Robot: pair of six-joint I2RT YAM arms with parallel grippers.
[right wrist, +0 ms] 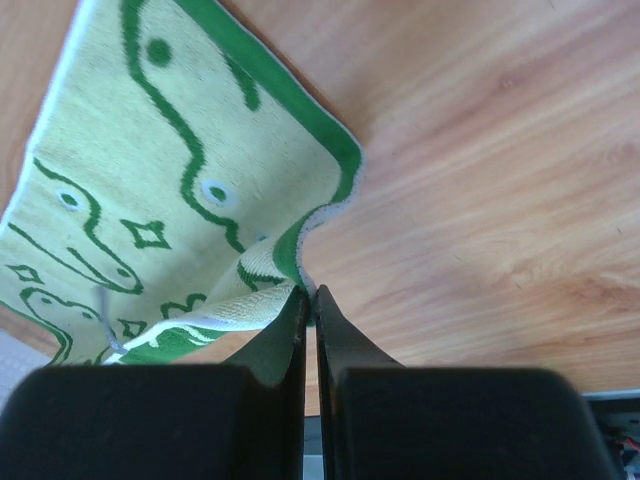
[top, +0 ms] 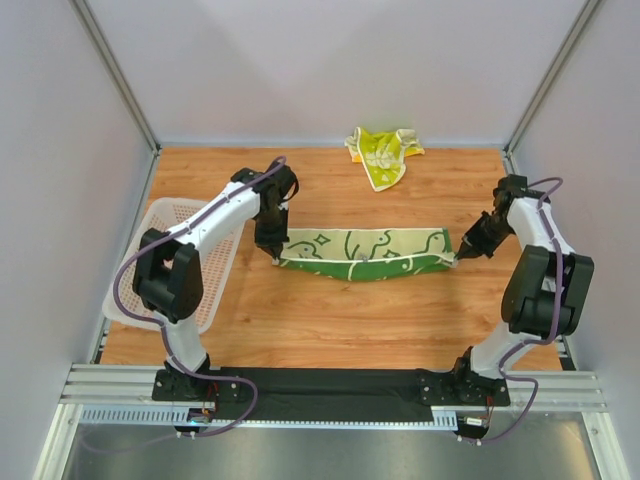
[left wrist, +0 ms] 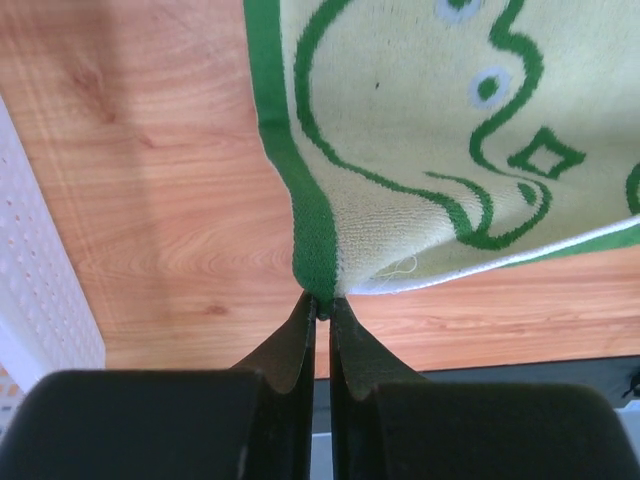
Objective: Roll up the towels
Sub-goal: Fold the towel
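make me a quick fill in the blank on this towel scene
1. The stretched towel, pinched by the left gripper and right gripper, is mostly ___.
2. The yellow towel lies crumpled at the ___ edge of the table.
3. The white basket sits on the robot's ___ side.
Missing words: green; far; left.
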